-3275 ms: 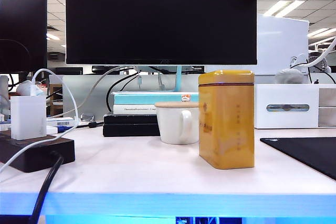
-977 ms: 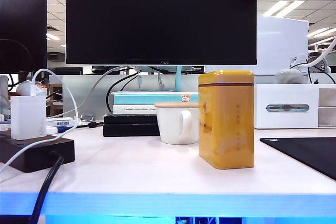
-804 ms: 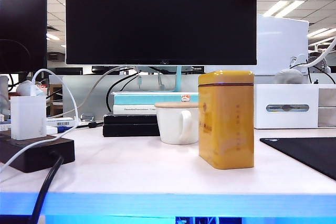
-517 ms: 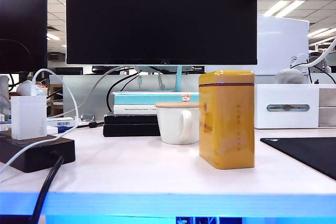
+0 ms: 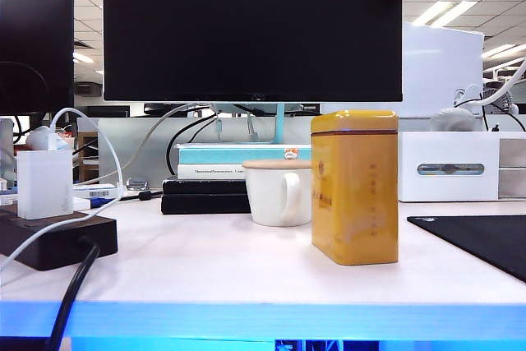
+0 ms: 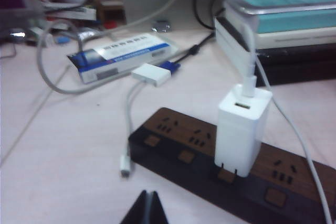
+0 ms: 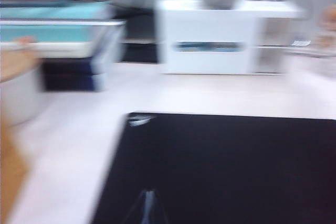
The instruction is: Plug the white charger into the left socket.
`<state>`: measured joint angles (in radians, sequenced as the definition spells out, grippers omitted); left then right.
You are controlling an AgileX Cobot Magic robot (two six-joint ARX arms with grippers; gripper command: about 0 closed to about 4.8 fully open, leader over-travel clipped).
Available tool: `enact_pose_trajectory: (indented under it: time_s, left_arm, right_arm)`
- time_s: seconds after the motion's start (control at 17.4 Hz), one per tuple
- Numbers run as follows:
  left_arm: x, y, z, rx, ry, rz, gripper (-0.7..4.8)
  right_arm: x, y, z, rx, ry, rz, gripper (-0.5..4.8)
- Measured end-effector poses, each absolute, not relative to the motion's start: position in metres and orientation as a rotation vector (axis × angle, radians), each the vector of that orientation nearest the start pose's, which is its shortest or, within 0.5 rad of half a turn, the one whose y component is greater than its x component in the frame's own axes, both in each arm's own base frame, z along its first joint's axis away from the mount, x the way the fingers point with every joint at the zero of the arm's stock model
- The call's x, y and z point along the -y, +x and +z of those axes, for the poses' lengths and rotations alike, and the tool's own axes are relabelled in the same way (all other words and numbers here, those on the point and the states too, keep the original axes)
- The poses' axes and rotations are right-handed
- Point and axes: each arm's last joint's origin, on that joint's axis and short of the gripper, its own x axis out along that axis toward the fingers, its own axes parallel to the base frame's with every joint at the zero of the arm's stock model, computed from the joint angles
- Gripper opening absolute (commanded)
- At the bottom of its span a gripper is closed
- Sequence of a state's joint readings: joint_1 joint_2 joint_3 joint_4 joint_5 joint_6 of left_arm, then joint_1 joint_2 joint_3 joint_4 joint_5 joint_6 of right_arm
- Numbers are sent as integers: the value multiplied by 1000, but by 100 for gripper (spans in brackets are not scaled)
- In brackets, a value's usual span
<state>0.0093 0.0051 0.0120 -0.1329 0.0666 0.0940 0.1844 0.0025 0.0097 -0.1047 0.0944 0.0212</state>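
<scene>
The small white rectangular plastic charger [image 6: 242, 129] is standing upright on the long matte black power strip [image 6: 199, 161], its base resting over a plug opening partway along it, with its thin white cable [image 6: 294, 135] running off the top. From the exterior view it is sitting at the far left of the pale bench [image 5: 246, 269]. Whether that opening is the left socket I cannot tell for sure, and the plug does not look fully down.

The left gripper [image 6: 148, 209] is hanging just short of the strip, jaws pressed together with nothing between them. The right gripper [image 7: 149, 205] is hovering over the flat black mat [image 7: 226, 166] well away from the strip, likewise closed and empty; that view is blurred.

Risks from here, as I judge them: the loose cable is draping across the strip, so a passing arm could snag it and lever the charger out. The tall yellow tin [image 5: 354, 187] and the white ceramic mug [image 5: 278, 192] are standing mid-bench and could be clipped by a sweeping arm.

The count: one charger, one power strip, one tin, one mug, one mat, two grippers.
</scene>
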Motion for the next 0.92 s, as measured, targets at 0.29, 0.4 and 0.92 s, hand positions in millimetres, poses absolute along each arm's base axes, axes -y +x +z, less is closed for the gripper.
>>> enact_pose_trajectory:
  time_s: [0.29, 0.4, 0.92]
  left_arm:
    - [1, 96, 151, -148, 88, -66, -5]
    - [1, 96, 151, -148, 88, -65, -5]
    - [1, 96, 151, -148, 88, -65, -5]
  right_arm:
    - [-19, 94, 150, -169, 9, 228, 0]
    - [-18, 94, 150, -169, 8, 204, 0]
    - [-18, 94, 150, -169, 8, 202, -1]
